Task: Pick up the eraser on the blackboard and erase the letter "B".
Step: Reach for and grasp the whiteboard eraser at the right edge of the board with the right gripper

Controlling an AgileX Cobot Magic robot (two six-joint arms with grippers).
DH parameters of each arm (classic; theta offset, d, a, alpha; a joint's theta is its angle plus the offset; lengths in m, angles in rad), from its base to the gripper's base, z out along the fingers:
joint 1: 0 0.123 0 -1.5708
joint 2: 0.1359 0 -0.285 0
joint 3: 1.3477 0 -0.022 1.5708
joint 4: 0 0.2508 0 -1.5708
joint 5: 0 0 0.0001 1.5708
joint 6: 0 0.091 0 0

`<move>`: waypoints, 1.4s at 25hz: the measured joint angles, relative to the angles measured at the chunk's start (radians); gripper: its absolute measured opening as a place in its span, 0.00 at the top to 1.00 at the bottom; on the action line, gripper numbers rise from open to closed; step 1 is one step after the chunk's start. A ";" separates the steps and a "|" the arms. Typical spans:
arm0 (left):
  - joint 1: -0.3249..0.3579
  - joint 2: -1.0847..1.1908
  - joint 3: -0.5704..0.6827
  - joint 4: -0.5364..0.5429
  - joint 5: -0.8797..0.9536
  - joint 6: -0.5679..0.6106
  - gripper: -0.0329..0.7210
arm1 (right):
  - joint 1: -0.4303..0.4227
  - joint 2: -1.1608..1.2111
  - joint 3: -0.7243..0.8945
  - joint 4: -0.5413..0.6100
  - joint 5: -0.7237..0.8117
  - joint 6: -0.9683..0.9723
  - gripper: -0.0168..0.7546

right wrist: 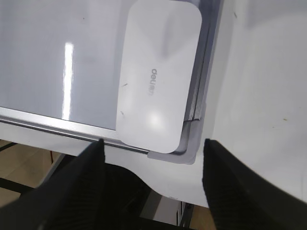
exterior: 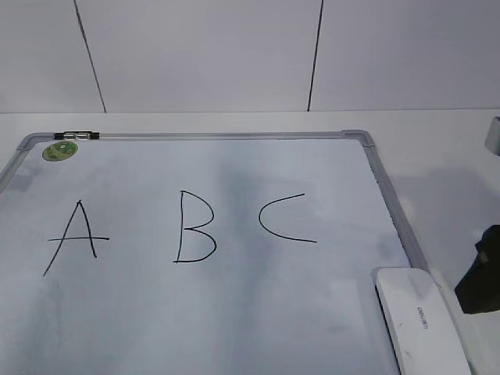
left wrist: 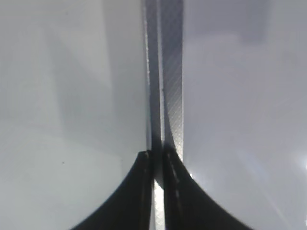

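Observation:
The blackboard is a white dry-erase board with a grey frame, lying flat. The letter "B" is drawn in black at its middle, between an A and a C. The white eraser lies on the board's near right corner; in the right wrist view the eraser sits against the board's frame corner. My right gripper is open and empty, just short of the eraser; it shows dark at the exterior view's right edge. My left gripper is shut and empty over the board's frame.
A round green sticker and a small clip sit at the board's far left corner. White table lies right of the board. The table's front edge shows in the right wrist view, with floor below.

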 joint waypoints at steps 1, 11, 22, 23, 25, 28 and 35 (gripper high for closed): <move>0.000 0.000 0.000 0.000 0.000 -0.002 0.93 | 0.000 0.000 0.000 0.000 0.000 0.002 0.36; 0.000 0.000 0.000 0.000 0.004 -0.002 0.94 | 0.000 0.000 0.000 -0.043 0.024 0.098 0.28; 0.000 0.000 0.000 0.000 0.005 -0.002 0.94 | 0.000 0.078 0.000 -0.061 -0.005 0.136 0.23; 0.000 0.000 0.000 0.000 0.005 -0.002 0.94 | 0.000 0.087 0.000 -0.061 -0.015 0.138 0.23; 0.000 0.000 0.000 0.000 0.005 -0.002 0.94 | 0.000 0.106 0.000 -0.061 -0.023 0.138 0.23; 0.000 0.000 0.000 0.000 0.005 -0.002 0.94 | 0.000 0.138 0.000 -0.061 -0.029 0.138 0.23; 0.000 0.000 0.000 0.000 0.005 -0.002 0.94 | 0.000 0.188 -0.002 -0.043 -0.082 0.138 0.23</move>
